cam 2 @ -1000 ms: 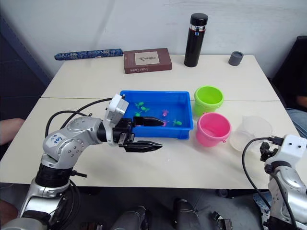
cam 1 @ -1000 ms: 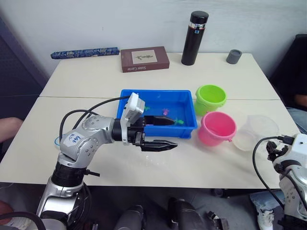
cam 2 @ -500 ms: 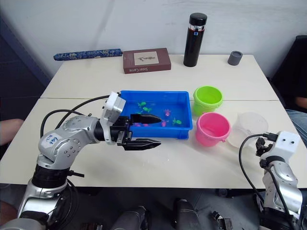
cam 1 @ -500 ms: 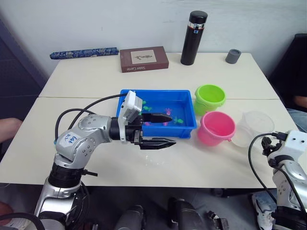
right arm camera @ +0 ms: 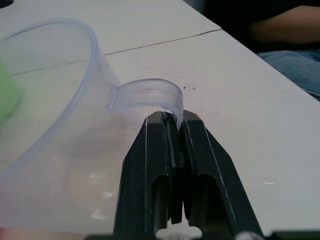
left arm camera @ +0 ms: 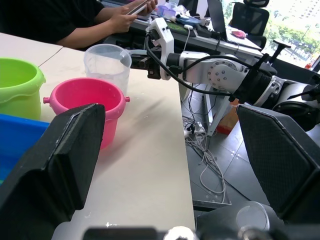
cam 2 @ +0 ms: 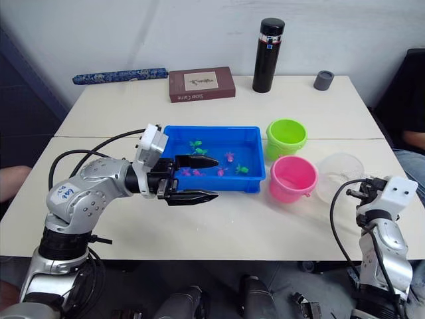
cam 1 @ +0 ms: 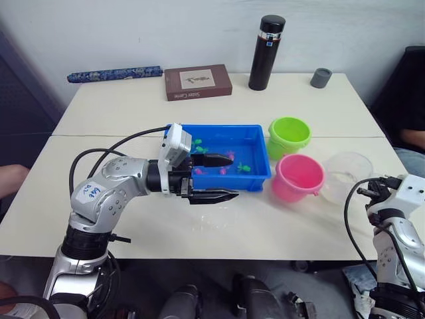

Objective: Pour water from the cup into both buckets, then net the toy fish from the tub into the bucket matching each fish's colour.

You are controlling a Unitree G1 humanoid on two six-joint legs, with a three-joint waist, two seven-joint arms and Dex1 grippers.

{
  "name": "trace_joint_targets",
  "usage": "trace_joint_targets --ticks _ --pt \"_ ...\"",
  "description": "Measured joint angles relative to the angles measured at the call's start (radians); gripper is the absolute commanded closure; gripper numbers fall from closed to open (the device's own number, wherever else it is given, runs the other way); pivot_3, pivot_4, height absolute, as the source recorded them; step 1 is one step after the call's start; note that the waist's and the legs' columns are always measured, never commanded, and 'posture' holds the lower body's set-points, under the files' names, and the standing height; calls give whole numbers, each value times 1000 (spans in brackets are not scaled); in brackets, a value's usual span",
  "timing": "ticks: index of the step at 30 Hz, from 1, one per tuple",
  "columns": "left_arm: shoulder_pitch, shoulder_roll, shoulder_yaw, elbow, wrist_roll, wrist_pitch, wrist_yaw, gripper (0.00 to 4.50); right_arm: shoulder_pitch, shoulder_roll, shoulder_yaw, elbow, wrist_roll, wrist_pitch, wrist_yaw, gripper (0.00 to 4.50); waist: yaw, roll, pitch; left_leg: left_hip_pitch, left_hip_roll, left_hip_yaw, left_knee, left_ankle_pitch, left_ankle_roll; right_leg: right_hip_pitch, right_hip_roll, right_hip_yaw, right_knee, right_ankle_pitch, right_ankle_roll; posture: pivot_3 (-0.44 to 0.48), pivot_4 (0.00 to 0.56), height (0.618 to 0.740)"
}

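At the right edge of the table (cam 1: pixel 199 100), the right gripper (right arm camera: pixel 172 120) is pinching the handle of the cup (cam 1: pixel 346 174), its jaws closed tight on the thin plastic loop. The cup is standing just beside the pink bucket (cam 1: pixel 299 177), with the green bucket (cam 1: pixel 290 135) behind that. To pour well, I'd say the arm should be lifting slowly, keeping the cup level until its lip is over a bucket, then tipping gently, since a pinch on the handle alone may let it swing. The left gripper (cam 1: pixel 219 177) is hovering by the tub (cam 1: pixel 264 180), jaws spread wide and empty, over the near rim; the fish (cam 2: pixel 196 144) are lying inside.
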Motion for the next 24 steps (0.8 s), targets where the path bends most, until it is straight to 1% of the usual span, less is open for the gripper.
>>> trace_joint_targets --ticks 5,8,15,19,24 --pt "-7 0 -1 18 2 -6 -8 0 12 9 -41 -23 55 8 -15 4487 4 1 1 0 0 0 0 0 0 0 -1 0 0 0 0 0 150 740" --pt "-18 -2 -7 44 6 -12 -15 0 22 1 -72 -101 91 41 -29 4487 4 3 1 0 -1 0 0 0 1 0 -1 0 0 0 0 0 150 740" --pt "-37 -12 -38 88 44 -47 -27 0 64 -122 -71 -258 77 91 -15 4487 3 4 2 0 0 0 0 0 1 0 0 0 0 0 0 0 150 740" --pt "-39 -29 -54 121 68 -70 -32 0 78 -191 10 -282 -16 91 -2 4487 2 4 2 0 -1 1 -1 1 1 -1 0 1 0 0 0 0 150 740" --pt "-39 -34 -59 122 85 -88 -38 0 82 -265 114 -299 -158 76 17 4487 3 4 2 0 -1 1 -1 1 1 -1 -1 1 -1 0 0 0 150 740"
